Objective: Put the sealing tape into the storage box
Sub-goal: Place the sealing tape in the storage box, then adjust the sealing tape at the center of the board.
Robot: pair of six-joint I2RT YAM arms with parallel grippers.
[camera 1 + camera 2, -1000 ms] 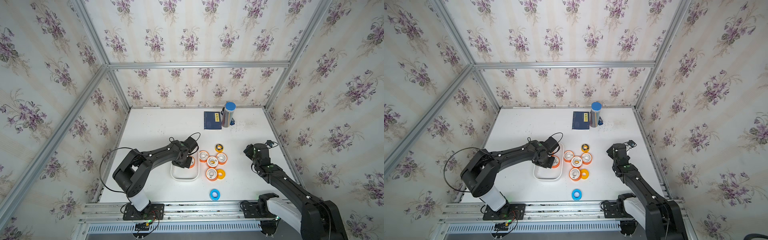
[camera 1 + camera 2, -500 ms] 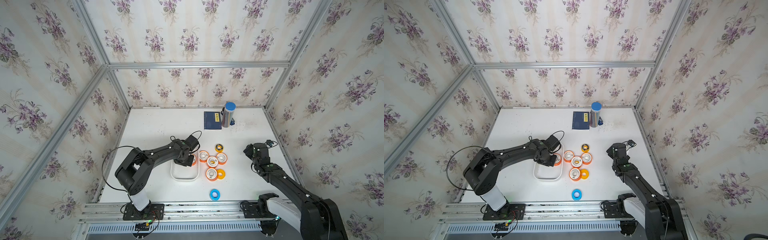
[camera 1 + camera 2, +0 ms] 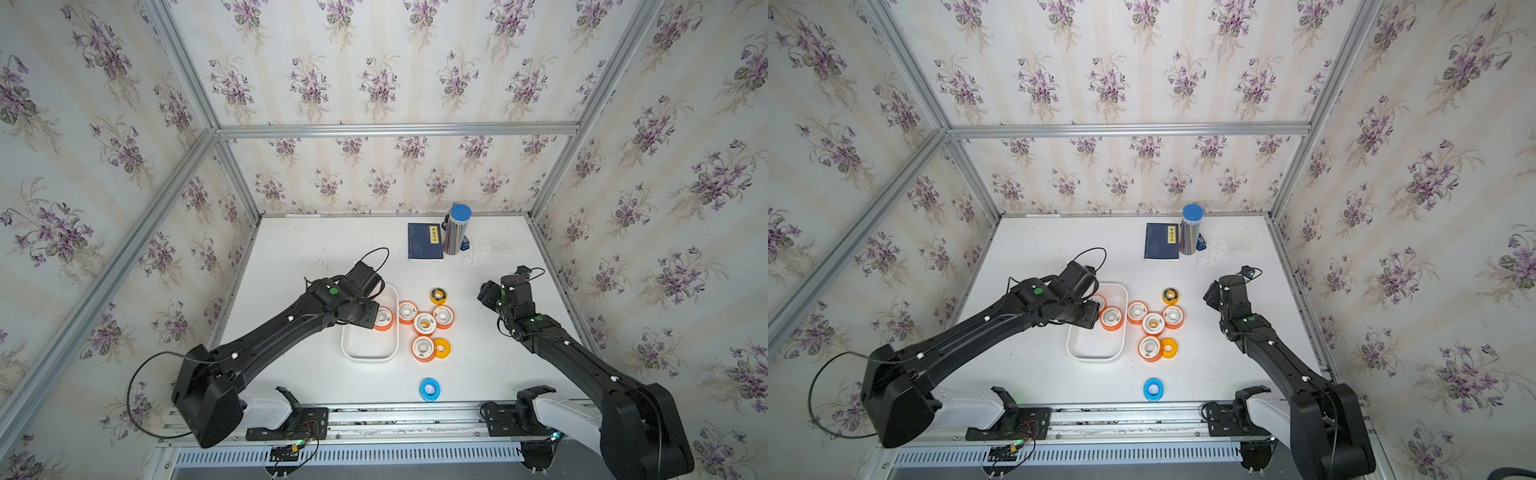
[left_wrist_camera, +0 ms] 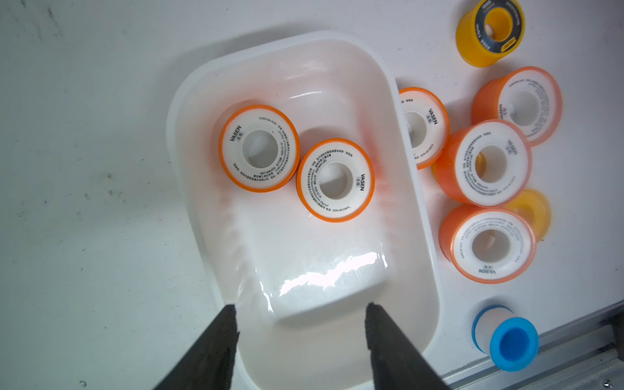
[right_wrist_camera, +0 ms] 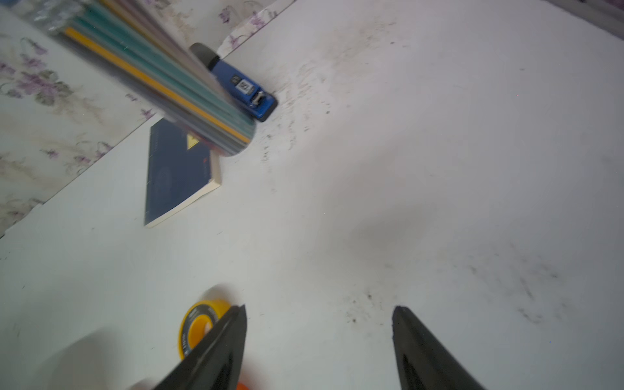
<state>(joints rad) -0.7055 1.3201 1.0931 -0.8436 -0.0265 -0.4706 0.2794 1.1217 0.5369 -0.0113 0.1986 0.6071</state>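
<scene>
Our left gripper (image 4: 300,307) hangs spread and empty over the shallow white plastic storage box (image 4: 304,256), where 2 orange-rimmed, white-faced sealing tape spools (image 4: 361,184) lie flat, touching; 1 second ago it was clamped tight. Our right gripper (image 5: 319,307) gapes empty.

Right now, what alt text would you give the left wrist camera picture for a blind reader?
Two orange tape spools lie flat inside a white storage box, seen from above between the open, empty black fingers of the left hand. Beside the box on the white table sit four more orange spools, two yellow spools and a blue spool.
</scene>
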